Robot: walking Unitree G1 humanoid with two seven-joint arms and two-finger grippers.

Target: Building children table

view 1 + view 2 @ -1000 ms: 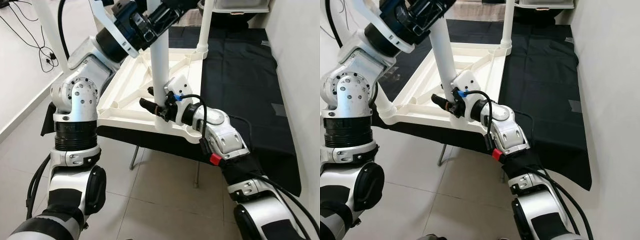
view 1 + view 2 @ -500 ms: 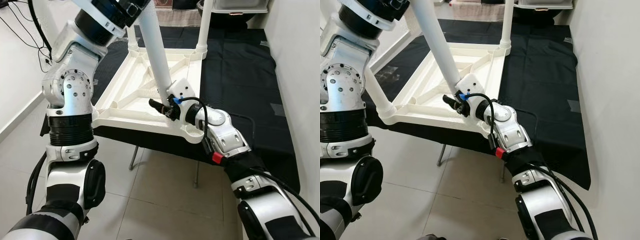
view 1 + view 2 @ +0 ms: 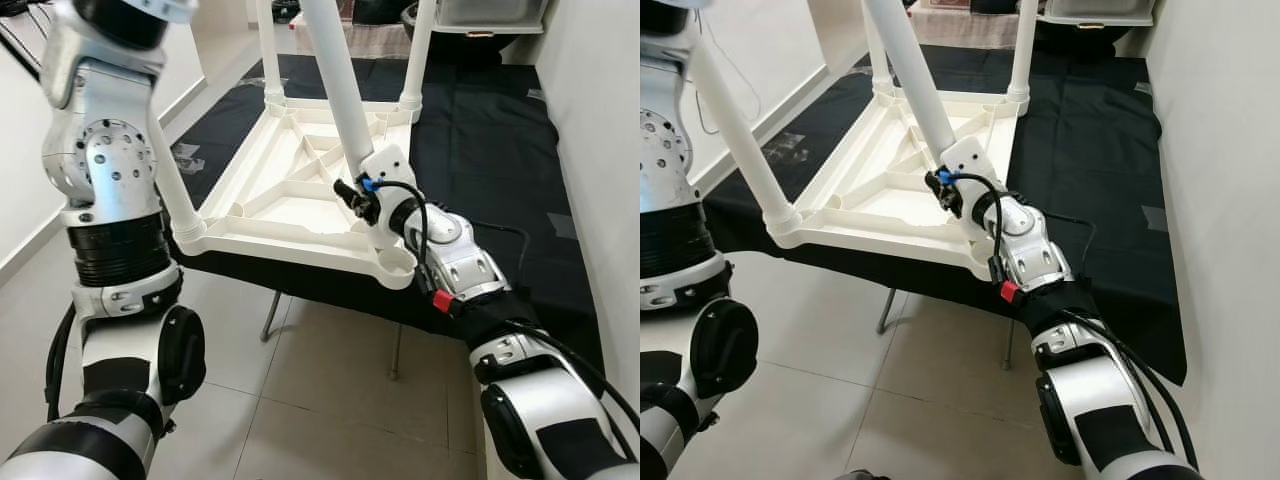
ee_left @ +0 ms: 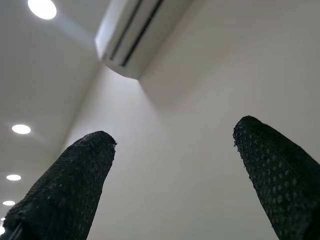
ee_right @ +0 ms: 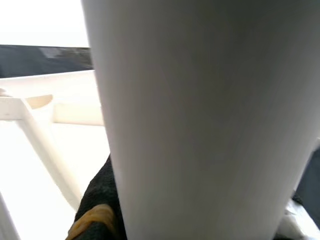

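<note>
Meanwhile the right gripper [image 3: 352,192] was clamped on a tilted white table leg [image 3: 338,82] above the upturned white tabletop [image 3: 285,215]; the left gripper [image 4: 175,165], raised ceilingward, stood apart.

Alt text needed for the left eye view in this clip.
The right gripper clamps a slanted white table leg just above the empty near corner socket of an upturned white table lying on black cloth. Three other legs stand fitted.

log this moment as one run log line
step: fit last leg | right tool: shut on table leg | left tool: open | corner socket: empty
</note>
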